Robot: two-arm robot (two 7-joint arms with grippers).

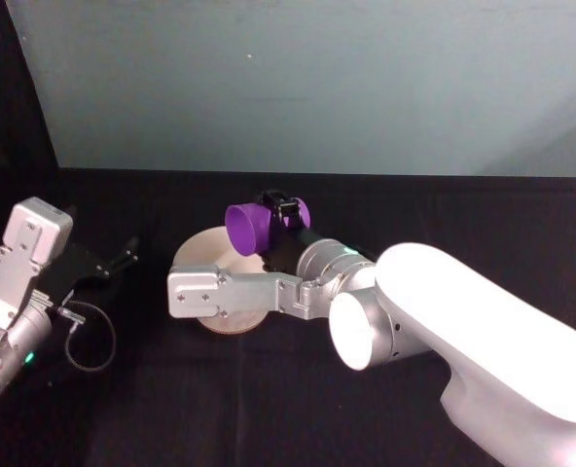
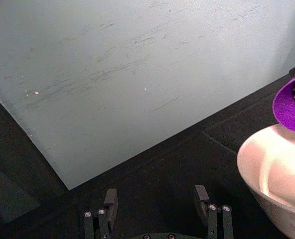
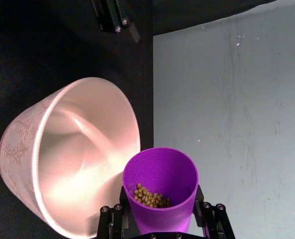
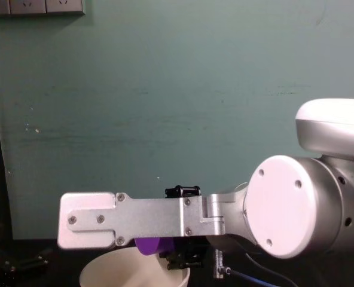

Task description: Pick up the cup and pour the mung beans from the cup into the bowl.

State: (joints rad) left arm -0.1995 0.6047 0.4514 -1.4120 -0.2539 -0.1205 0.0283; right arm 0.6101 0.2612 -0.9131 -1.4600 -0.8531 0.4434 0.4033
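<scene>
My right gripper (image 1: 279, 210) is shut on the purple cup (image 1: 252, 225), which lies tilted on its side above the far rim of the white bowl (image 1: 198, 255), its mouth toward the bowl. In the right wrist view the cup (image 3: 161, 191) holds a small heap of mung beans (image 3: 150, 196) near its base, beside the bowl (image 3: 73, 154), whose inside shows bare. The cup's lip (image 2: 290, 107) hangs over the bowl's rim (image 2: 267, 167) in the left wrist view. My left gripper (image 1: 125, 255) hangs open above the black table to the bowl's left; its fingers (image 2: 203, 196) hold nothing.
A black cloth covers the table (image 1: 298, 409), and a pale teal wall (image 1: 298, 78) stands behind it. My right forearm (image 1: 230, 292) crosses over the bowl's near side. A black cable loop (image 1: 89, 336) hangs by the left wrist.
</scene>
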